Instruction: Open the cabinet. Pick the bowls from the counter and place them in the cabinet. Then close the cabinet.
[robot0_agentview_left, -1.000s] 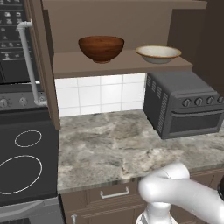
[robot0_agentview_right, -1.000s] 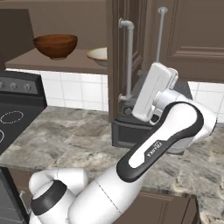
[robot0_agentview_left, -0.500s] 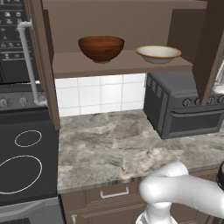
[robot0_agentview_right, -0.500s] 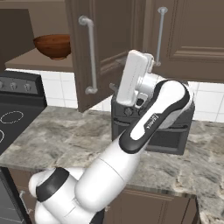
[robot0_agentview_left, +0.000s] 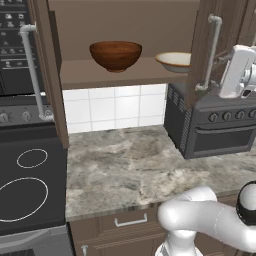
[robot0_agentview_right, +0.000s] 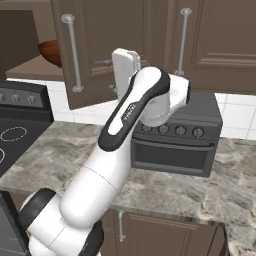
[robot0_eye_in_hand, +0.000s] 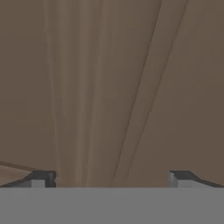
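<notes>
- While the right door (robot0_agentview_left: 202, 50) of the cabinet (robot0_agentview_left: 125, 30) stands about half swung, we see its free edge cutting in front of the shelf and covering the right side of the cream-white bowl (robot0_agentview_left: 174, 61).
- We have the reddish-brown bowl (robot0_agentview_left: 115, 54) sitting in the open on the cabinet shelf, well apart from the left door (robot0_agentview_left: 47, 70), with bare shelf on both sides of it.
- Our gripper (robot0_eye_in_hand: 111, 179) is up against the panelled face of that right door, and in the hand view we see the two fingertips (robot0_eye_in_hand: 41, 178) spread wide with nothing between them, only brown wood ahead.
- Over in the left base view we catch the white hand (robot0_agentview_left: 237, 70) just beside the door's silver bar handle (robot0_agentview_left: 212, 52), at the frame's right edge, partly cut off.
- Down on the counter (robot0_agentview_left: 125, 165) we have a broad bare stretch of marbled stone between the stovetop (robot0_agentview_left: 30, 180) and the toaster oven (robot0_agentview_left: 215, 120).
- From the right base view our own arm (robot0_agentview_right: 125, 130) blocks the middle of the scene, and we glimpse just a sliver of the reddish-brown bowl past the door's edge.
- We cannot tell whether the fingertips actually touch the door or sit just off it.
</notes>
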